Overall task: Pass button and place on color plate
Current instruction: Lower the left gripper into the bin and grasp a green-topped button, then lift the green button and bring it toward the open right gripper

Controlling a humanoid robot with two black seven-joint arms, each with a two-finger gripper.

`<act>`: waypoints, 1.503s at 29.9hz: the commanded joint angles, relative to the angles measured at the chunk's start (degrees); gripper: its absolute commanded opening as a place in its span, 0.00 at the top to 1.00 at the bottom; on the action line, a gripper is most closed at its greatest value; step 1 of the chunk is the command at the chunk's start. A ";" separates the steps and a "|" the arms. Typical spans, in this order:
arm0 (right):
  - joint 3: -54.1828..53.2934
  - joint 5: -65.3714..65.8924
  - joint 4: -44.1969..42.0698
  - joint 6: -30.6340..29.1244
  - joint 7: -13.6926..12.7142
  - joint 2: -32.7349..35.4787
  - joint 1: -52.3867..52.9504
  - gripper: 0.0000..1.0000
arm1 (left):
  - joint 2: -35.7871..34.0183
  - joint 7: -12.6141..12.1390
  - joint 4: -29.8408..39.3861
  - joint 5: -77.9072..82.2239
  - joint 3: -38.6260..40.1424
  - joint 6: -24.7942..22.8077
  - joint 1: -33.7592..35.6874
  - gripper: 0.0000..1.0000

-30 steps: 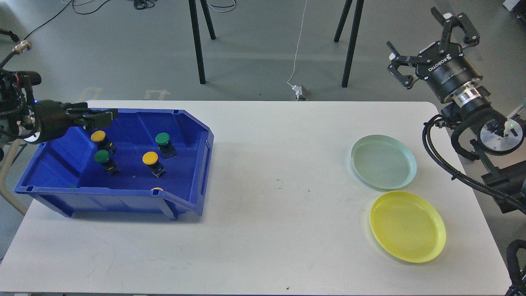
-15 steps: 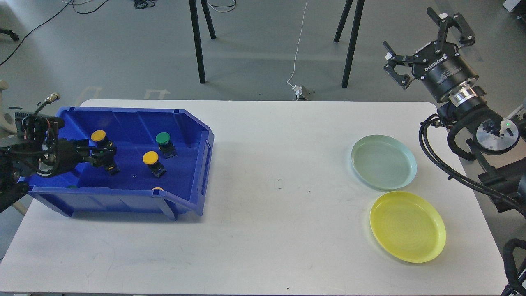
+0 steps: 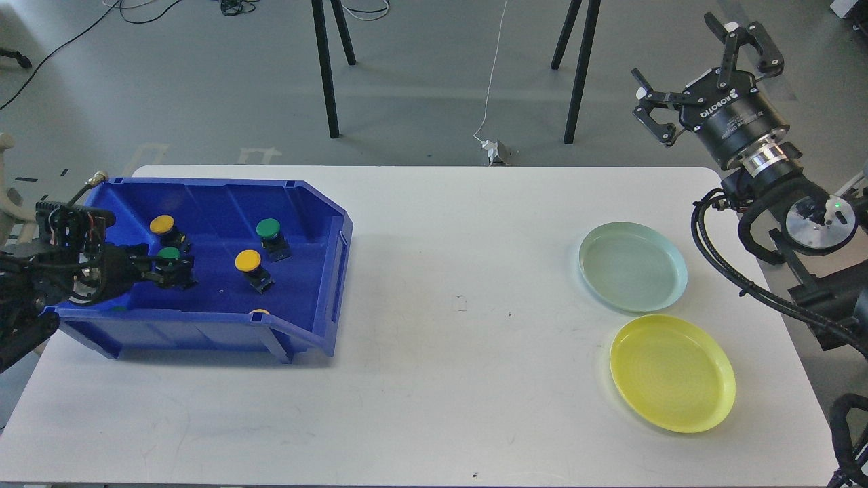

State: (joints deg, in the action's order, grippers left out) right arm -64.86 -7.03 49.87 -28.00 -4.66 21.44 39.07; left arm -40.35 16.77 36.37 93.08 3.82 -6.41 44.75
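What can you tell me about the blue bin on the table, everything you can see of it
The blue bin looks like hard glossy plastic, open-topped, with a low cut-down front lip and sloped side walls. It sits upright on the left part of the white table. Inside lie green-capped and yellow-capped buttons on dark bases. The left gripper reaches in over its left wall, at one green button.

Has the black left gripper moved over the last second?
Yes. The left gripper dropped from the blue plastic bin's back rim to the green-capped button on its floor.
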 commanded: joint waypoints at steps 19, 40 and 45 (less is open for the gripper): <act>-0.09 0.00 -0.56 0.00 0.00 0.62 0.48 0.00 | 4.14 3.88 -8.33 0.35 -0.04 -0.09 0.24 0.53; -0.09 0.44 -0.47 0.00 0.00 1.23 0.66 0.00 | -1.11 3.88 -0.79 -0.09 0.75 -0.01 3.23 0.73; -0.09 0.44 -0.21 0.00 0.00 1.59 0.66 0.00 | -13.06 3.53 13.18 -0.18 1.19 -0.01 5.42 0.73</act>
State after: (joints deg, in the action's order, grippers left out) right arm -64.97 -6.59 49.49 -28.00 -4.66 22.92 39.74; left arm -47.08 20.53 41.80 92.92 4.79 -6.40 48.60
